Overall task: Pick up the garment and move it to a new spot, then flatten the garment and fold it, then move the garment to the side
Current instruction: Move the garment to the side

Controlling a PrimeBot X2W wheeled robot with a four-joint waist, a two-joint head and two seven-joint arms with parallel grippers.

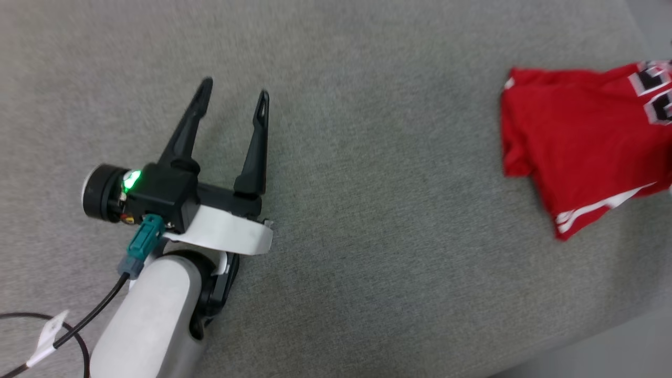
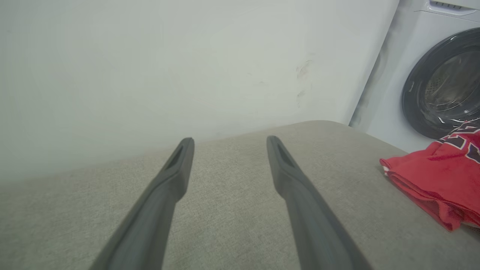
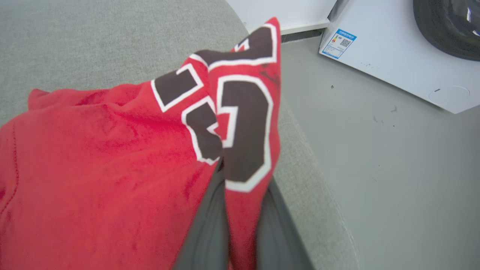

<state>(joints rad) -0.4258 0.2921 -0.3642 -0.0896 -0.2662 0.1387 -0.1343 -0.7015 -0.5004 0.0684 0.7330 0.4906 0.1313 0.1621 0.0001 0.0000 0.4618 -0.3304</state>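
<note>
The garment point(image 1: 583, 131), a bright red jersey with black-and-white lettering and a white striped sleeve, lies folded at the right edge of the grey cushioned surface point(image 1: 367, 157). In the right wrist view my right gripper point(image 3: 232, 176) is shut on a fold of the garment point(image 3: 112, 157), with the lettered cloth draped over its dark fingers. My left gripper point(image 1: 233, 94) hovers open over bare cushion far to the garment's left, holding nothing. The left wrist view shows its spread fingers point(image 2: 176, 168) and the garment point(image 2: 438, 180) off to the right.
A white washing machine point(image 2: 442, 78) with a dark round door stands beyond the cushion's right end, on a grey floor point(image 3: 393, 168). A pale wall point(image 2: 168, 67) runs behind the cushion. A black cable point(image 1: 79, 325) trails from my left arm.
</note>
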